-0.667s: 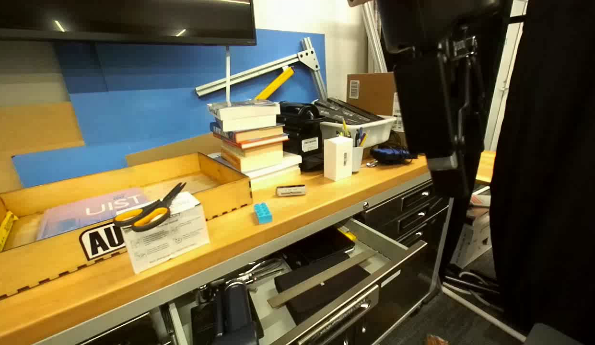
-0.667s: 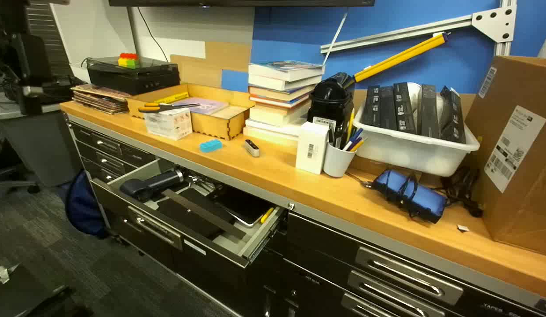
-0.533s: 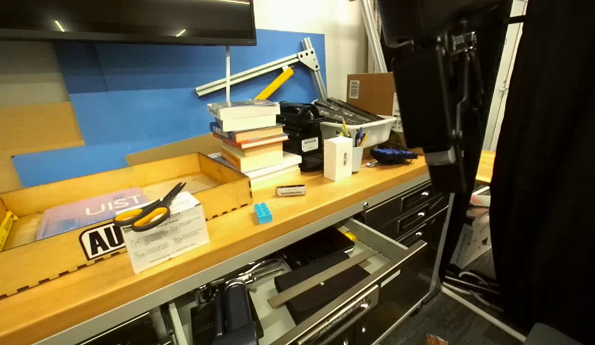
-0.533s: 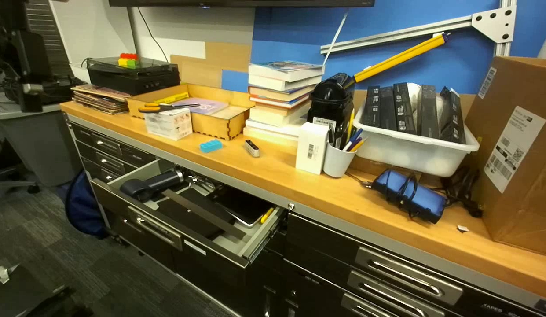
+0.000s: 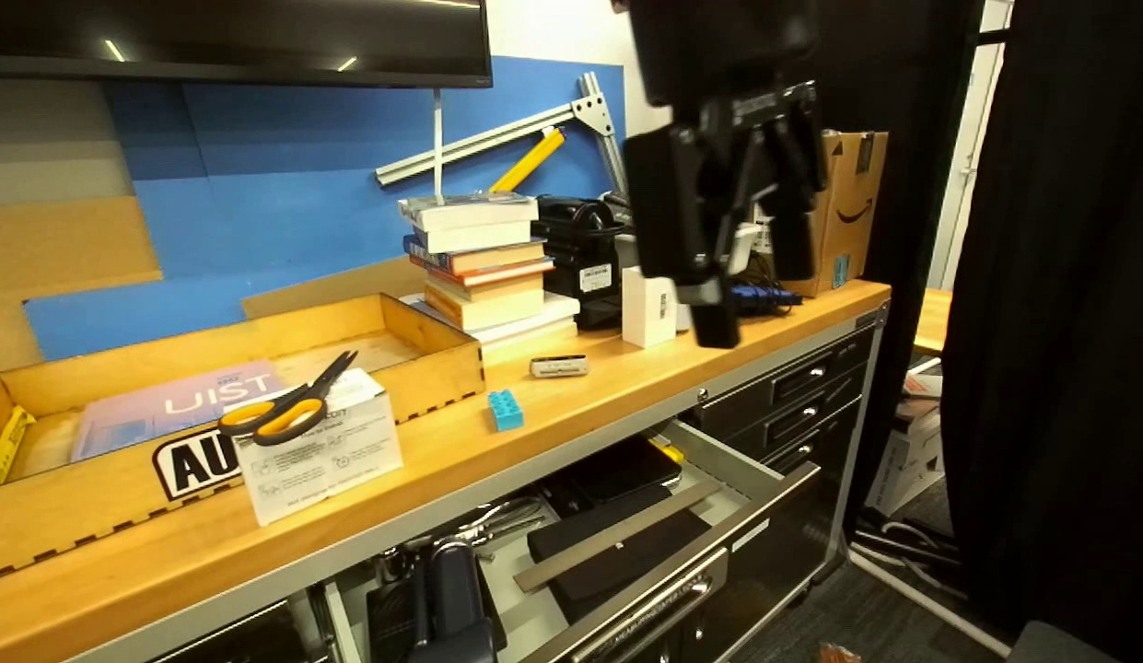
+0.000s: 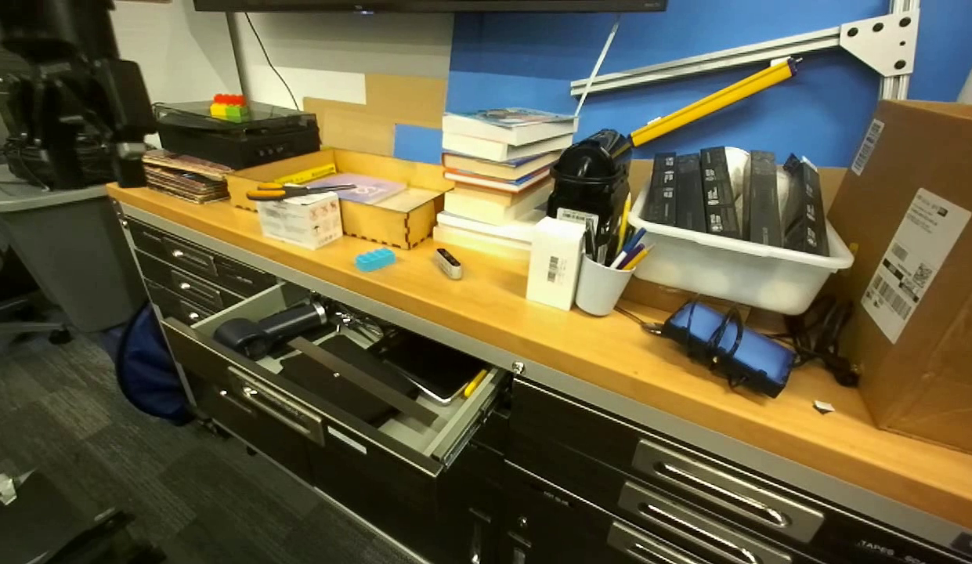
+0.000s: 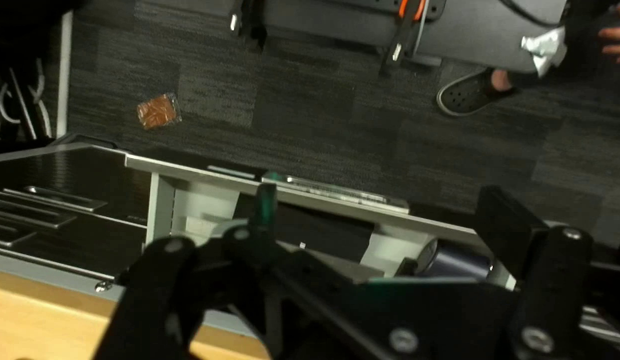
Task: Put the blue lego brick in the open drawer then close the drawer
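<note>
The small light-blue lego brick (image 5: 506, 411) lies on the wooden worktop near its front edge; it also shows in an exterior view (image 6: 375, 259). The drawer (image 5: 718, 533) below it stands open, with a dark case, a metal strip and a dark-blue tool inside; its front also shows in an exterior view (image 6: 376, 439). My black gripper (image 5: 755, 287) is raised above the worktop height, well apart from the brick, with nothing held. In the wrist view my gripper (image 7: 384, 200) has its fingers wide apart, with the drawer beneath. The brick is out of the wrist view.
A white box (image 5: 327, 460) with scissors (image 5: 290, 405) on top stands beside the brick, before a wooden tray (image 5: 442, 378). A small grey-white object (image 6: 448, 264), a book stack (image 6: 497, 180), an upright white box (image 6: 554, 266) and a pen cup (image 6: 603, 286) stand nearby.
The arm and gripper have moved left in an exterior view, and right in the view from the opposite end, toward the worktop. The brick and drawer have not moved.
</note>
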Motion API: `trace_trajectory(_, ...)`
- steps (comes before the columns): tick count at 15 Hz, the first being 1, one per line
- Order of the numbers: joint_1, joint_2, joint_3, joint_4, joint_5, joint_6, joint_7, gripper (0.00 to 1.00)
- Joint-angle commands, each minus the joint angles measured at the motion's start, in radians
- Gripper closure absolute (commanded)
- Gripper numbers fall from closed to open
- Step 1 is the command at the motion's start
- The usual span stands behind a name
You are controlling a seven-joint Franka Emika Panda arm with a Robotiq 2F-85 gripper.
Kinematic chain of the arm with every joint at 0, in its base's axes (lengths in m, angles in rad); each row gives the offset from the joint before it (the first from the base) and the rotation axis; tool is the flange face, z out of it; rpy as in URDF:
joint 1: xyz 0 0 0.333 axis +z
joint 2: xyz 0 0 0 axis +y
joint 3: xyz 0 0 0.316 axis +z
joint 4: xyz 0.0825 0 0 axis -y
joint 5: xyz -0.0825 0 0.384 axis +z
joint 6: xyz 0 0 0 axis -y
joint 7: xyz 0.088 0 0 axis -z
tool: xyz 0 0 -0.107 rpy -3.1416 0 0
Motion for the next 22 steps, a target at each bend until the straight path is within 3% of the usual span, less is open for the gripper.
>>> trace_trajectory(1,-0.033,0.250,0.019,0.170,-0.025,0.120,0.113,0.00)
trace_trajectory(9,0.011,0.756,-0.027,0.499,-0.080,0.360,0.410,0.00)
trace_trajectory(12,0.055,0.887,-0.077,0.622,-0.119,0.376,0.478,0.00)
trace_trajectory(16,0.091,0.980,-0.152,0.736,-0.137,0.352,0.515,0.00)
trace_trajectory(22,0.085,1.045,-0.223,0.796,-0.117,0.350,0.536,0.00)
